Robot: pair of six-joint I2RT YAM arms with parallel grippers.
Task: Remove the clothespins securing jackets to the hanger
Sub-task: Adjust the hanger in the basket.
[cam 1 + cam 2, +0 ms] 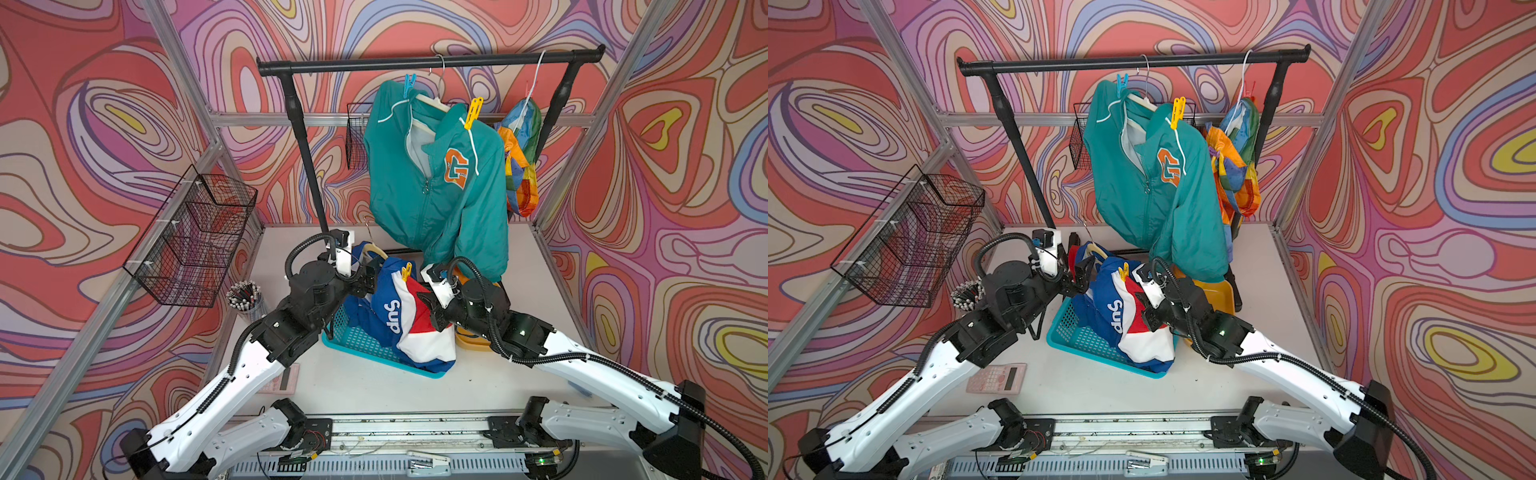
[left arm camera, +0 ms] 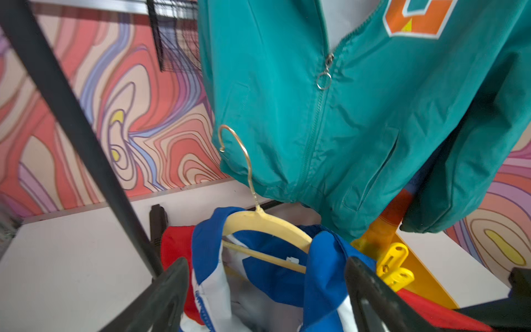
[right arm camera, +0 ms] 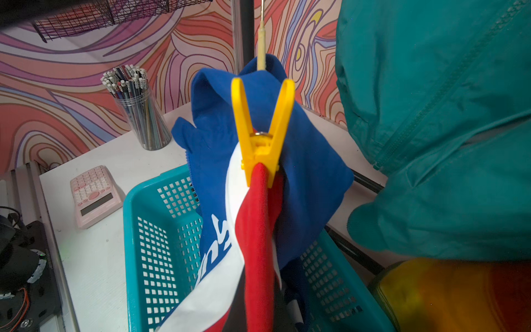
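Right gripper (image 1: pixel 427 302): pressed together on the red panel of the blue jacket (image 1: pixel 399 316). In the right wrist view the cloth hid its fingers.
Left gripper (image 2: pixel 267 267): spread wide, with its fingers (image 2: pixel 166 293) on either side of the blue jacket's collar. Whether they touched it could not be told.
Yellow clothespin (image 3: pixel 263 138): just above the right gripper, clamped on the blue jacket's bunched shoulder with its handles up.
Hanger (image 2: pixel 258 221): pale wood, inside the collar just beyond the left gripper. Its hook pointed up, off the rail (image 1: pixel 415 62).
Teal basket (image 3: pixel 161 244): under both grippers, with the blue jacket's lower part spilling over its rim.
Surface: a white table (image 1: pixel 374 386). A pencil cup (image 3: pixel 140 115) stood near the left arm, and an orange bin (image 1: pixel 1221 291) sat below the right wrist.
Teal jacket (image 1: pixel 436 187): above and beyond both grippers, hung on the rail. A blue clothespin (image 1: pixel 409 85) and a second yellow clothespin (image 1: pixel 473 112) sat on its shoulders.
Rainbow jacket (image 1: pixel 521 166): just beside the teal jacket, beyond the right gripper.
Room: swirl-patterned walls in an aluminium frame, with a wire basket (image 1: pixel 195 241) on the wall on the left arm's side.
Views: only the right wrist view showed the yellow clothespin's spring. Only the left wrist view showed the hanger's crossbar. A pink calculator (image 1: pixel 996 378) lay in full sight in a top view.
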